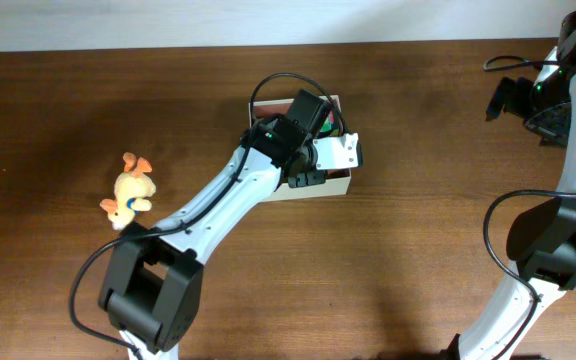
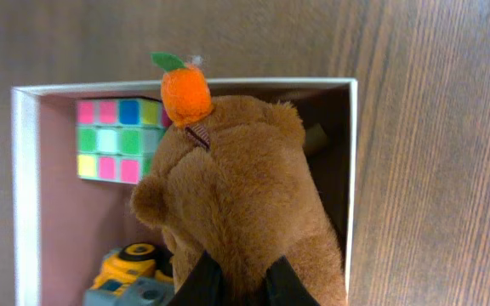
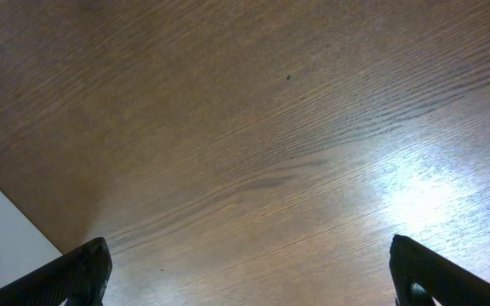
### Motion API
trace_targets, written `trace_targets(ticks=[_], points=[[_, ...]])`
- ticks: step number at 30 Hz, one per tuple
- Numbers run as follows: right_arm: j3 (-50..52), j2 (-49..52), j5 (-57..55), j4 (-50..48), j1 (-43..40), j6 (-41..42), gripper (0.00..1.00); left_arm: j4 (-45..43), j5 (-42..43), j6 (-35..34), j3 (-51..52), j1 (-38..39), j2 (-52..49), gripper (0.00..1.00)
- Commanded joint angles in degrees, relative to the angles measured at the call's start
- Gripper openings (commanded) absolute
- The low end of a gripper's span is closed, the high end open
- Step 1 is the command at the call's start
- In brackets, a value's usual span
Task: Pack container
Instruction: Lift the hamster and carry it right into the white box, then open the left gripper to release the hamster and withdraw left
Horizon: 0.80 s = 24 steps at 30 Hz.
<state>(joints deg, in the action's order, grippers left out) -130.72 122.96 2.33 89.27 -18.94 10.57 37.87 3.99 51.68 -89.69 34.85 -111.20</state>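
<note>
Our left gripper (image 2: 243,286) pinches the bear (image 2: 236,187) over the container (image 2: 352,170) at the centre of the counter (image 1: 398,260), where a cube (image 2: 113,140) and yellow toy (image 2: 131,265) lie. The dog (image 1: 130,192) at its 9 o'clock is not yet packed; our right gripper (image 3: 249,276) gapes empty.

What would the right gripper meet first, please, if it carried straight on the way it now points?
Most likely the bare table; its wrist view shows only wood ahead of the open right gripper, though the distance is unclear.

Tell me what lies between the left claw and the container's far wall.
A brown plush bear, gripped by the left claw, fills that stretch inside the container; the left wrist view shows it.
</note>
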Motion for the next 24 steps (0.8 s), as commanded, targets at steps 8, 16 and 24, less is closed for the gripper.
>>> trace_targets(ticks=[8, 16, 24], points=[[0.11, 0.44, -0.90, -0.11, 0.17, 0.46, 0.99, -0.57, 2.86, 1.11, -1.20, -0.11, -3.58, 0.02], [0.11, 0.44, -0.90, -0.11, 0.17, 0.46, 0.99, -1.84, 5.66, 0.46, -1.20, -0.02, -6.16, 0.02], [0.11, 0.44, -0.90, -0.11, 0.17, 0.44, 0.99, -3.28, 4.70, 0.20, -1.31, 0.31, -7.69, 0.99]])
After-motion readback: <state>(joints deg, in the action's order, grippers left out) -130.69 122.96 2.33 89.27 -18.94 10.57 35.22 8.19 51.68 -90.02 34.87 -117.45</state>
